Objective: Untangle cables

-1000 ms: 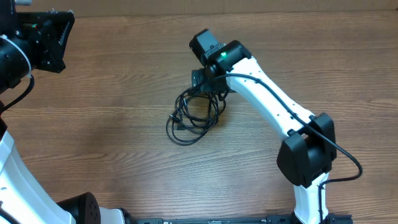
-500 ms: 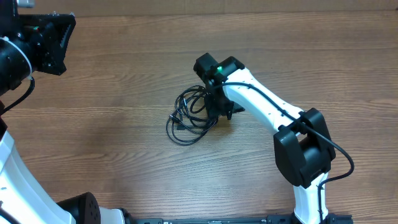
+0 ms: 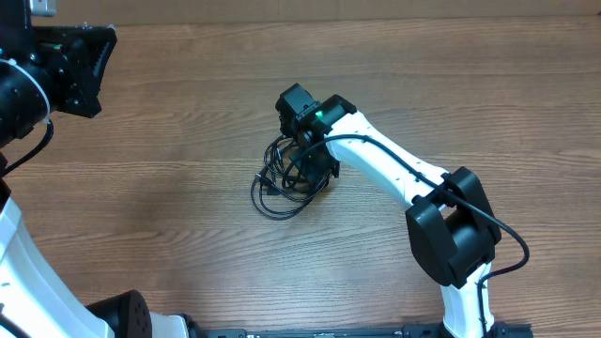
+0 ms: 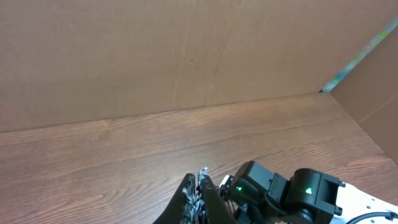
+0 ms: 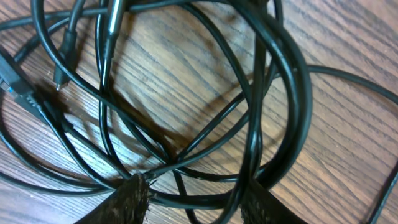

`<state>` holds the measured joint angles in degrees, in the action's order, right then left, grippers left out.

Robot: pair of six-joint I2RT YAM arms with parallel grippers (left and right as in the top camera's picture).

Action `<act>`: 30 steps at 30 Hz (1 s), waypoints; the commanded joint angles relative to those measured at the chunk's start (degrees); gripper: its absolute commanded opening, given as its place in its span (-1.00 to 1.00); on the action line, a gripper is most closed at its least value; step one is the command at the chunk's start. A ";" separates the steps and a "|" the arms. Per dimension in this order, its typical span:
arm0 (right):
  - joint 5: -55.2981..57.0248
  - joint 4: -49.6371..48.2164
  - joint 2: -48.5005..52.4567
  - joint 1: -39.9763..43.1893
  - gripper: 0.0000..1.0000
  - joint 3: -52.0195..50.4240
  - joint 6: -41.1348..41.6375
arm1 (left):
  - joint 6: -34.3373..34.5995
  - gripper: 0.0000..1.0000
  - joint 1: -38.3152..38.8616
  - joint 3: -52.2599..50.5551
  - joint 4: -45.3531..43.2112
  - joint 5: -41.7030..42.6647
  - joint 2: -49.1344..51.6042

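Observation:
The cables (image 3: 285, 181) lie as a coiled black bundle in the middle of the wooden table (image 3: 169, 235). My right gripper (image 3: 307, 158) is down on the bundle's right side. In the right wrist view its two fingers stand apart at the bottom edge, with several strands of the cables (image 5: 268, 93) crossing the gap of the right gripper (image 5: 196, 200). A thick bundle runs over the right finger (image 5: 264, 202). A small plug (image 5: 18, 87) shows at the left. My left gripper (image 4: 198, 182) is shut and empty, raised far off at the upper left (image 3: 94, 58).
A brown cardboard wall (image 4: 155, 56) stands behind the table. The right arm's white link (image 3: 385, 164) stretches from its base (image 3: 451, 235) at the lower right to the bundle. The right arm's black wrist (image 4: 280, 193) shows in the left wrist view.
The right gripper has swung left and down onto the cable bundle, and its fingers have narrowed around several strands. The left arm has stayed put.

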<state>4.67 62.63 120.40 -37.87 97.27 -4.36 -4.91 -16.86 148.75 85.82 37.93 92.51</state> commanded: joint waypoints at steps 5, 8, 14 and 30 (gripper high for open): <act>-0.48 -4.50 -1.36 0.22 -0.92 -7.61 -0.68 | -1.64 -0.91 0.11 0.28 0.33 0.42 -0.72; -0.50 -0.46 -3.63 -0.35 -0.92 -4.02 -0.66 | -2.05 -0.92 0.11 0.28 0.28 0.42 -0.70; -2.80 6.80 -14.08 -1.03 -0.92 10.56 0.09 | -2.21 -0.92 0.11 0.24 0.55 0.44 0.02; -2.12 3.21 -22.05 -0.63 -0.92 21.05 -2.10 | -2.82 -0.92 0.11 0.24 1.99 0.66 1.77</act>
<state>-1.91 68.07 99.13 -38.65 115.26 -6.00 -6.44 -16.88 148.75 88.27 37.93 94.06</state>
